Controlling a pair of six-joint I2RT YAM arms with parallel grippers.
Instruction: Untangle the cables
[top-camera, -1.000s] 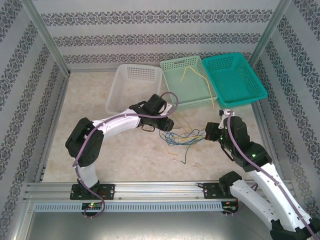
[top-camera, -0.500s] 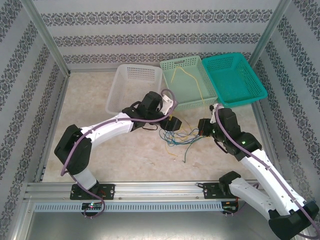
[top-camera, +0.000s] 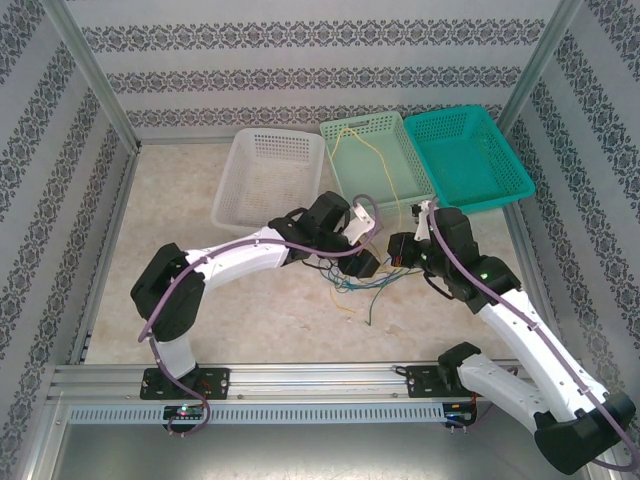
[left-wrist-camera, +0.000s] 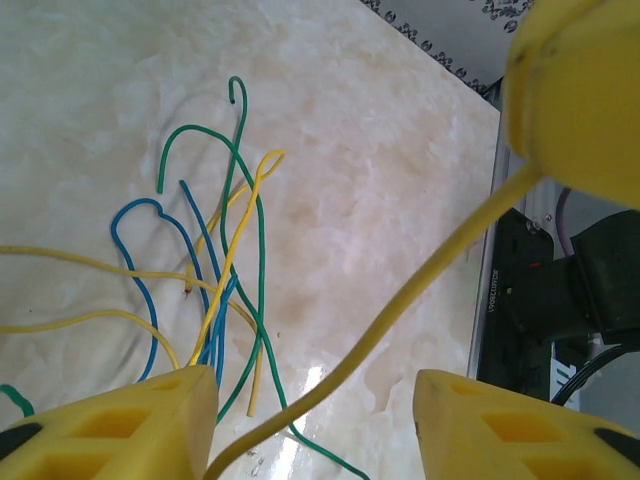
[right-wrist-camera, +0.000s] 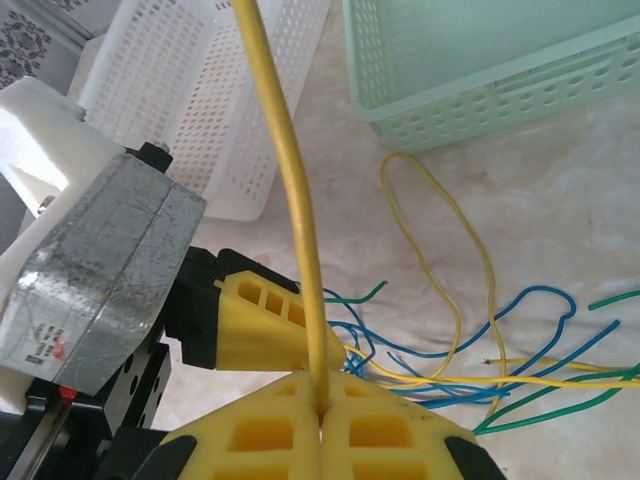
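Since the right gripper (right-wrist-camera: 322, 408) pinches one yellow cable (right-wrist-camera: 288, 190) upward, apart from the other cables (top-camera: 365, 284) lying around the table's (top-camera: 250, 320) middle, the left gripper (left-wrist-camera: 315, 410) straddles that strand, jaws apart, probably to guide it free.

- No writing can be read with certainty.
- A white sticker (right-wrist-camera: 36, 342) on a grey taped block (right-wrist-camera: 110, 270) carries tiny print and a red mark, too small to read.
- White lettering (left-wrist-camera: 490, 295) runs along a black rail (left-wrist-camera: 520, 330), blurred beyond reading.
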